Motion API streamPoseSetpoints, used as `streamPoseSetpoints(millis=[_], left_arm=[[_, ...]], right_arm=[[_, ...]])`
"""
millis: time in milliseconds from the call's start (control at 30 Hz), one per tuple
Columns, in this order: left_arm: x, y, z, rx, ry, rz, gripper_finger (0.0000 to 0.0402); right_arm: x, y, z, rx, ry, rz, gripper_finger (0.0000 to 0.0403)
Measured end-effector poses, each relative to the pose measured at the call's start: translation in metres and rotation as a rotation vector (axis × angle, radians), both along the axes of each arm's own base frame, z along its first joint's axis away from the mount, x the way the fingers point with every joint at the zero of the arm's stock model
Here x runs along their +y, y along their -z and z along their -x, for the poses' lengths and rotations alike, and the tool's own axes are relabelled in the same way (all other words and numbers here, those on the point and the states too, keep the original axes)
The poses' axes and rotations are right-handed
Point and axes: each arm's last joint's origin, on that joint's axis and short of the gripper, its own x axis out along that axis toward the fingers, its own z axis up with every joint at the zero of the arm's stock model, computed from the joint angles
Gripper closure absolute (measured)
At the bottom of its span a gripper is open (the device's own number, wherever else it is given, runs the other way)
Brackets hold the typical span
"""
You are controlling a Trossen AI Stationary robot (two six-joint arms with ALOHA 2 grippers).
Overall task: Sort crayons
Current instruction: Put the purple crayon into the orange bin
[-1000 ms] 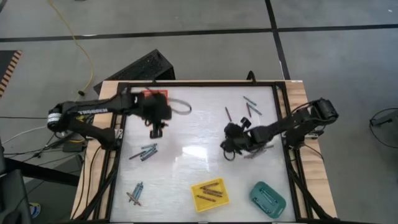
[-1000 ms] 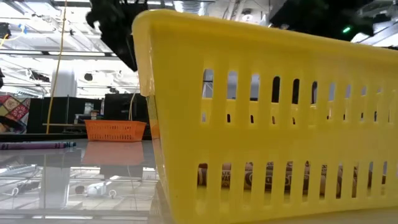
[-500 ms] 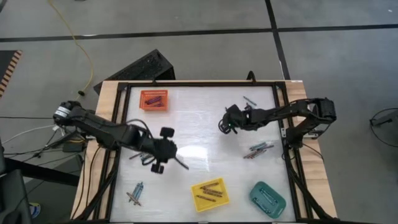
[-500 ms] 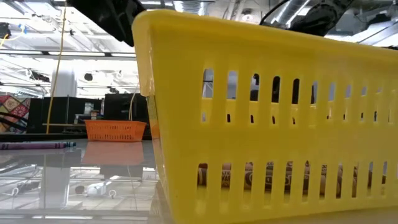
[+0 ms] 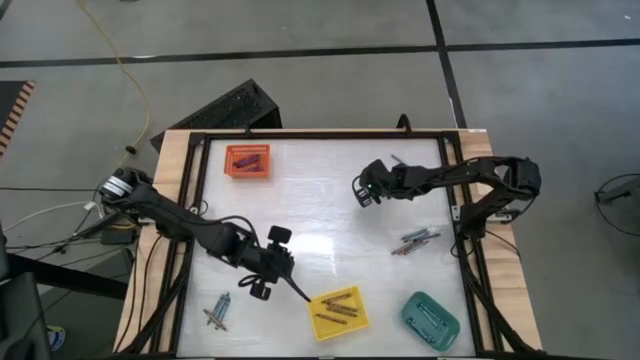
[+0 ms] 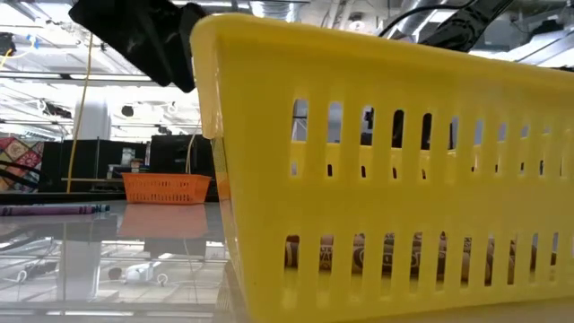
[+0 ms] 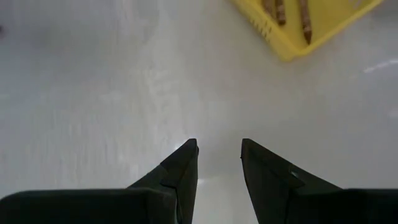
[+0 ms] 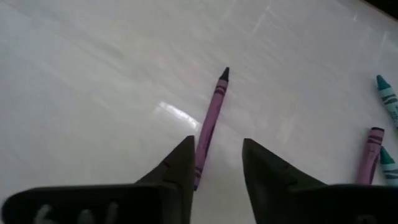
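Observation:
My right gripper (image 5: 360, 190) is open at the far right of the table. A purple crayon (image 8: 211, 118) lies flat on the white top, its near end between the two fingers, closer to one of them. More crayons lie loose: two teal ones (image 8: 388, 99) and a purple one (image 8: 367, 155), a bunch (image 5: 415, 240) at the right, and a few (image 5: 218, 312) at the near left. My left gripper (image 5: 292, 288) is open, with nothing between its fingers (image 7: 186, 168), just short of the yellow tray (image 5: 337, 311).
The yellow tray (image 7: 298, 25) holds brownish crayons. An orange tray (image 5: 247, 160) with crayons stands at the far left and a teal tray (image 5: 430, 320) at the near right. A black frame (image 5: 320, 134) rims the table. The middle of the white top is bare.
My left gripper has swung from beside the orange tray toward the near edge and lower, ending by the yellow tray. My right gripper has gone toward the far edge, away from the bunch of crayons at the right, which stay lying there, and now stands over the purple crayon.

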Motion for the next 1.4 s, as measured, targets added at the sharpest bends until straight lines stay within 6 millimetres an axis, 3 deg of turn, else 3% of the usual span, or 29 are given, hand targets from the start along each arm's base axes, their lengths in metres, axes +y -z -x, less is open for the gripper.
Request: streamPoseSetpoints(millis=[133,233,567,867,1400], left_arm=[[-0.005,-0.001,-0.001,-0.022,0.027,0.016,0.0288],[-0.005,-0.001,-0.001,-0.024,0.029,0.017,0.0288],[-0.007,-0.005,-0.005,-0.08,0.051,0.022,0.0288],[-0.008,-0.005,-0.005,-0.078,0.047,0.036,0.0288],[-0.008,-0.005,-0.005,-0.087,0.04,0.01,0.0288]], right_arm=[[0.0,0.0,-0.001,-0.01,0.005,0.0,0.023],[-0.001,-0.001,-0.001,-0.016,0.012,0.003,0.022],[-0.009,0.016,-0.016,0.015,0.002,-0.018,0.0255],[-0.015,0.031,-0.029,0.097,-0.007,-0.037,0.0262],[-0.012,0.032,-0.028,0.13,-0.05,-0.059,0.0397]])
